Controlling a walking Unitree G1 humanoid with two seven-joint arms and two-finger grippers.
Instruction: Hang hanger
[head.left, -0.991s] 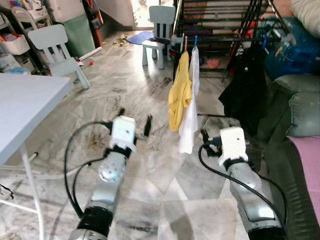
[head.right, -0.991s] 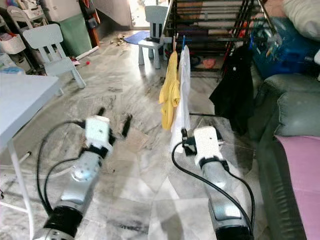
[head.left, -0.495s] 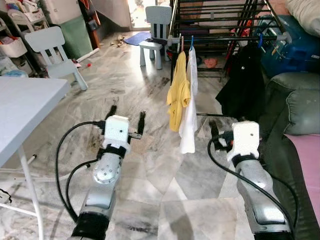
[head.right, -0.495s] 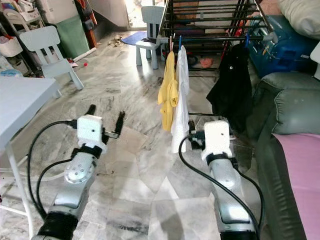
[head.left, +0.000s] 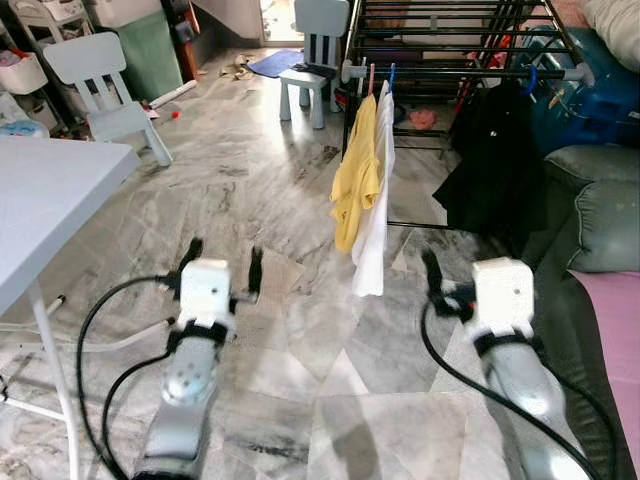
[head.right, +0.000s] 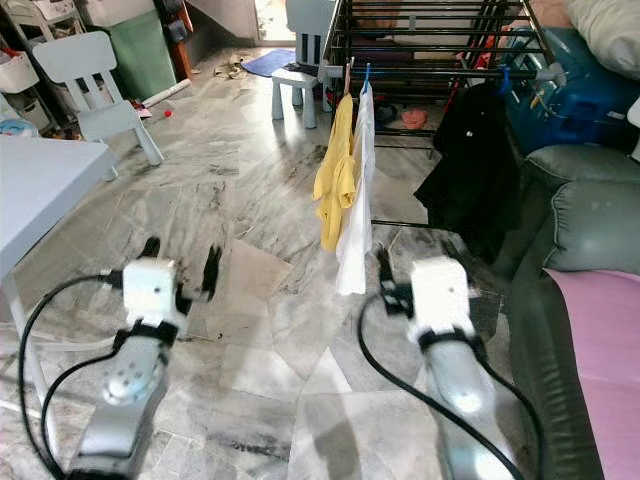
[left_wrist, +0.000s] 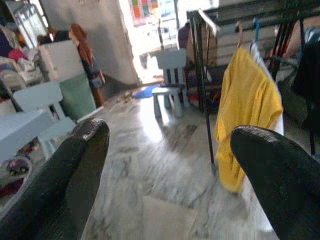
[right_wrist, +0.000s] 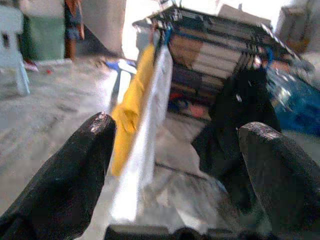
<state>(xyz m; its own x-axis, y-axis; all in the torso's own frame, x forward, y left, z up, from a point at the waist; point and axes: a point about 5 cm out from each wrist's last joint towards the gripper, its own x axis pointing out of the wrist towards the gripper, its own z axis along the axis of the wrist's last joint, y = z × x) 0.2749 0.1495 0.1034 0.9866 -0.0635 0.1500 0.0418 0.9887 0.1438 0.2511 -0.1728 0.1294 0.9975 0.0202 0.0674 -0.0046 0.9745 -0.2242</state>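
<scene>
A black drying rack (head.left: 450, 40) stands ahead on the marble floor. On its front rail hang a yellow shirt (head.left: 357, 175), a white garment (head.left: 377, 220) and a black garment (head.left: 495, 165), each on a hanger whose hook is over the rail. My left gripper (head.left: 225, 250) is well above the floor, left of the clothes, open with nothing in it. In the left wrist view its fingers (left_wrist: 75, 165) frame mostly open floor, with the yellow shirt (left_wrist: 247, 105) off to the right. My right gripper (right_wrist: 177, 125) is open too, holds nothing, and points at the white garment (right_wrist: 150, 120) and the black garment (right_wrist: 245, 105).
A pale table (head.left: 50, 200) juts in at the left. Two small pale chairs (head.left: 100, 85) (head.left: 320, 40) stand farther back. A dark sofa (head.left: 600, 220) with a pink cushion (head.left: 615, 330) lines the right side. Open floor lies between me and the rack.
Both arms have drifted apart, the left one leftward and lower, the right one rightward. Both grippers stay open with nothing between the fingers. The clothes have not moved.
</scene>
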